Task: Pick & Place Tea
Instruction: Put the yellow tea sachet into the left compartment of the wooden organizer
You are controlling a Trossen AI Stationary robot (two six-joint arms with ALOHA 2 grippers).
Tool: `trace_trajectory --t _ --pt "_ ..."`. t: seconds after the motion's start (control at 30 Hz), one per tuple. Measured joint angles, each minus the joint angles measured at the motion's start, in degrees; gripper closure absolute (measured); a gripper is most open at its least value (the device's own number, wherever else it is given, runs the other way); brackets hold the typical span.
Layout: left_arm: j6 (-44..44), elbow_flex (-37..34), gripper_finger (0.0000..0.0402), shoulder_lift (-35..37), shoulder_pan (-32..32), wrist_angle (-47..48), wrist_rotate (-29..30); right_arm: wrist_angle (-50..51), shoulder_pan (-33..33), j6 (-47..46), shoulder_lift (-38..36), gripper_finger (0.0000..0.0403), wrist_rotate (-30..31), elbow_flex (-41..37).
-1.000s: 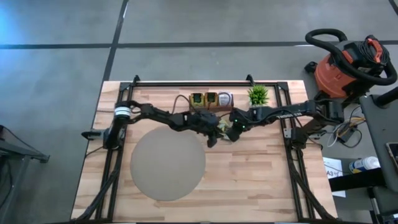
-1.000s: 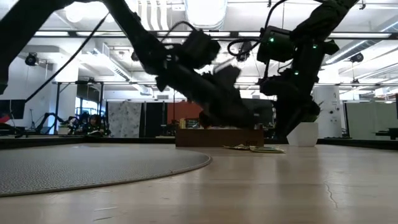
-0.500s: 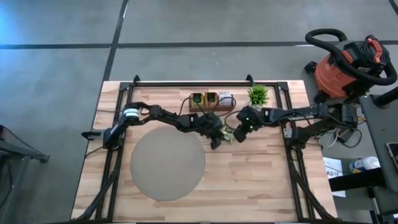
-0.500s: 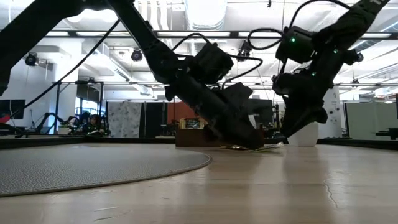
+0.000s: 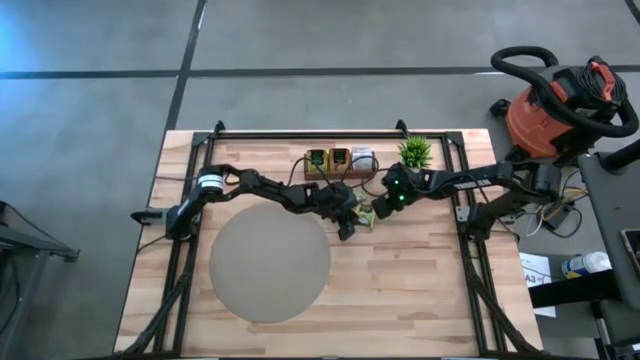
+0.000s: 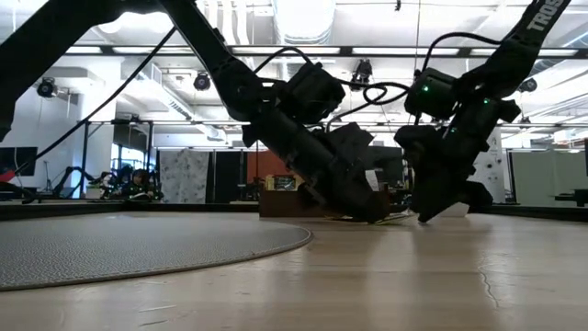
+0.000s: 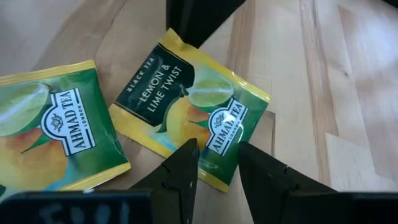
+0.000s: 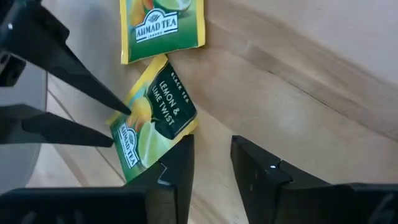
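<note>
Near the counter's (image 5: 420, 300) far edge, left gripper (image 7: 214, 165) and right gripper (image 8: 208, 155), both parted, crowding one lemon-lime sachet (image 7: 189, 112); likely collision, or sachet sliding away ungrasped.

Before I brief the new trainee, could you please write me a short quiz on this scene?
1. True or false: the "Lemon & Lime Twist" sachet lies on the round grey mat.
2. What stands beside the wooden tray at the back of the table? A) a potted plant B) a mug C) a bottle
3. The left hand and the right hand, both open, reach in from opposite sides. How many loose sachets lie there?

Key:
1. False; it lies on bare wood.
2. A, the potted plant.
3. Two: that sachet and a green-and-yellow neighbour.
</note>
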State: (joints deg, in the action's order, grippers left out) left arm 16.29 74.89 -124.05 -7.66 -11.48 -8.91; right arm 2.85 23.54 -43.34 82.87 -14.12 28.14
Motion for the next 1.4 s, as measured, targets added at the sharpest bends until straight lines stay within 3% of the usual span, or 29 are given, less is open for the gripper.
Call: trace_trajectory --t 0.2,0.37,0.77,1.07,1.4 --pt "-0.1 0.0 0.0284 0.0 0.0 1.1 0.0 0.0 2.3 0.0 -1.0 0.0280 0.5 0.0" --pt "-2.4 0.0 0.0284 0.0 0.1 1.4 0.0 -1.0 4.1 0.0 -0.2 0.0275 -3.8 0.0" --pt "-6.0 -0.2 0.0284 0.0 0.1 1.1 0.0 -3.5 3.9 0.2 7.2 0.0274 -10.4 4.3" --pt "-6.1 -0.2 0.0284 0.0 0.1 1.0 0.0 -2.9 3.8 4.5 9.3 0.0269 -10.8 6.5" --pt "-6.1 -0.2 0.0284 -0.1 0.1 0.4 0.5 -3.0 3.9 9.7 10.9 0.0330 -14.2 7.0"
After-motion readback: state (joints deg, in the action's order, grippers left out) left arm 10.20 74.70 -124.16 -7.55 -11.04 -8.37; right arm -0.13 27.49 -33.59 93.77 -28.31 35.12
